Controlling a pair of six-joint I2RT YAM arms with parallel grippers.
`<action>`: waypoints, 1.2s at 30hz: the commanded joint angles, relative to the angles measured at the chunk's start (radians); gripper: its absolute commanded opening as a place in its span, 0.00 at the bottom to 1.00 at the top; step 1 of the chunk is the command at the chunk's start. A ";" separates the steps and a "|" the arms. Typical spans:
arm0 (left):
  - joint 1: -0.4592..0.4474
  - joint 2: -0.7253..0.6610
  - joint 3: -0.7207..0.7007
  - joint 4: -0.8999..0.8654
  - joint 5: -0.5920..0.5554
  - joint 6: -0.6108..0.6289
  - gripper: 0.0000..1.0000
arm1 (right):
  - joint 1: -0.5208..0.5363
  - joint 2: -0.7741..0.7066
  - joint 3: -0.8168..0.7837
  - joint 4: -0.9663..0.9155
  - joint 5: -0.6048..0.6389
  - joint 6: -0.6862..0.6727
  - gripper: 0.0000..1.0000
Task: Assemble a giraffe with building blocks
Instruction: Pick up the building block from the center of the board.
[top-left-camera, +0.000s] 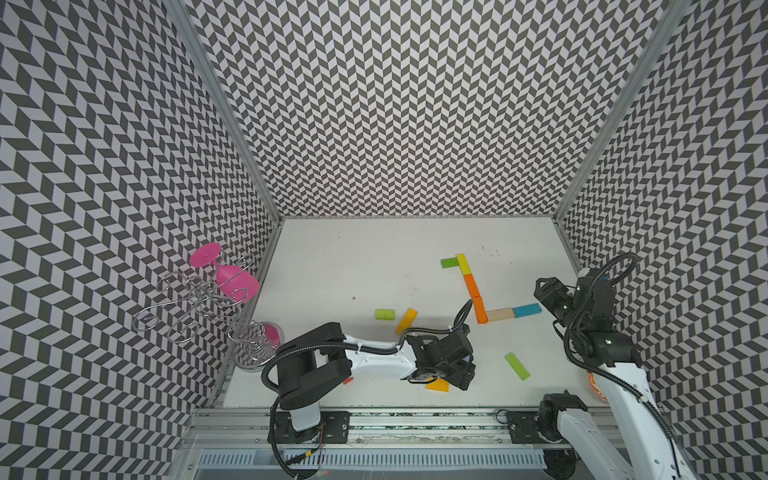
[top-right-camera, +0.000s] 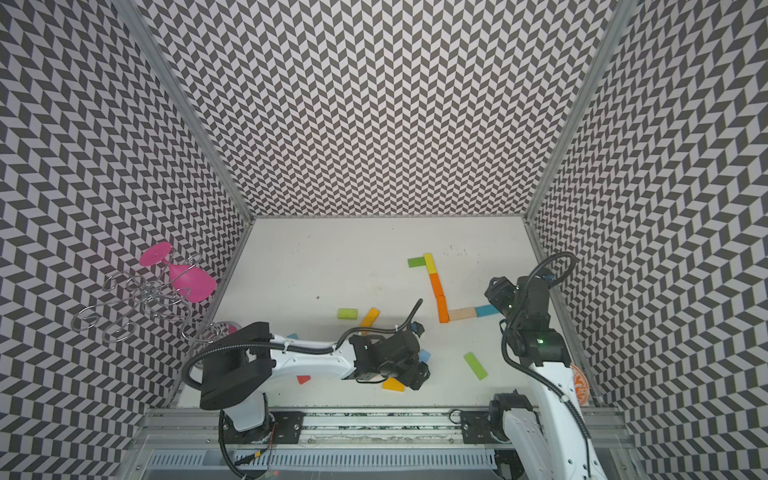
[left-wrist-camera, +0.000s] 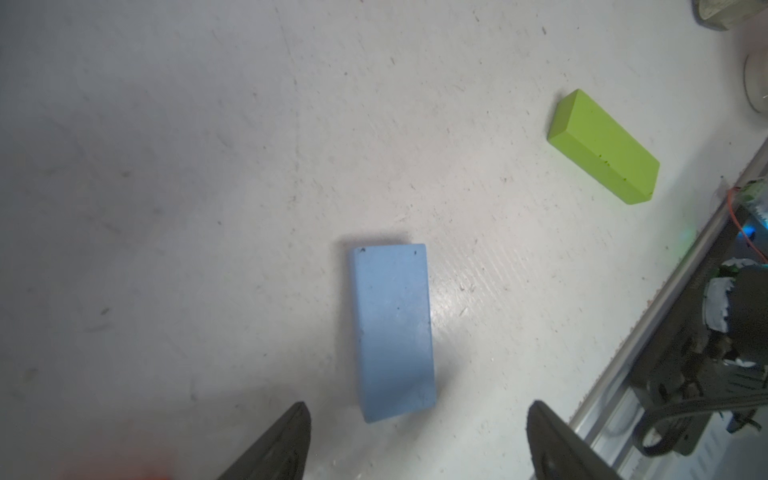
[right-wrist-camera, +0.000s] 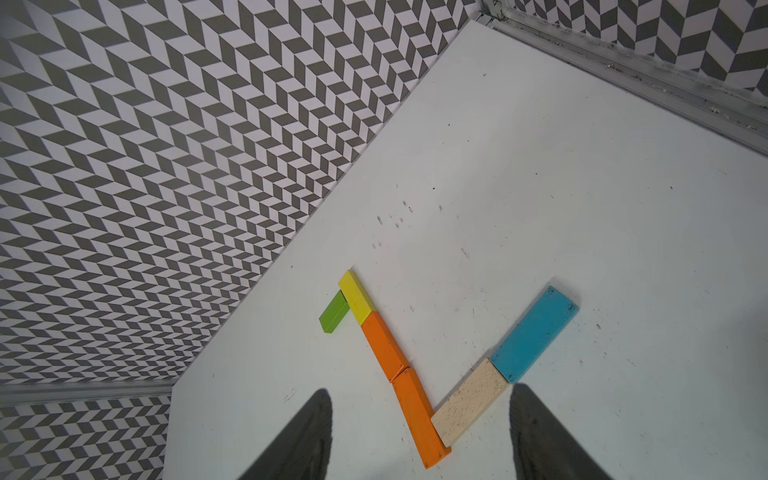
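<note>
Table (top-left-camera: 332, 270): white, scuffed, I work over it.
Joined row, 1 to 3 o'clock: green block (top-left-camera: 449, 262), yellow block (top-left-camera: 462, 264), orange blocks (top-left-camera: 472, 286), beige block (top-left-camera: 500, 314), blue block (top-left-camera: 527, 309), touching.
Loose, 4 to 5 o'clock: lime block (top-left-camera: 517, 366), pale blue block (left-wrist-camera: 392, 332).

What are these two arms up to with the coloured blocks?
They are laying out a flat giraffe on the table. A green block, a yellow block, two orange blocks, a wooden block and a turquoise block already form head, neck and back. The left pincer hangs open over a loose light blue block, holding nothing. The right pincer hovers open near the figure.
</note>
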 joint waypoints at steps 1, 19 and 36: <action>-0.011 0.051 0.086 -0.080 -0.056 0.001 0.79 | 0.002 -0.014 -0.009 0.057 -0.009 -0.015 0.66; -0.075 0.285 0.310 -0.404 -0.237 0.034 0.56 | 0.001 -0.003 -0.023 0.082 -0.072 -0.011 0.66; -0.092 0.312 0.343 -0.455 -0.286 0.056 0.29 | 0.002 -0.010 0.013 0.066 -0.118 0.056 0.66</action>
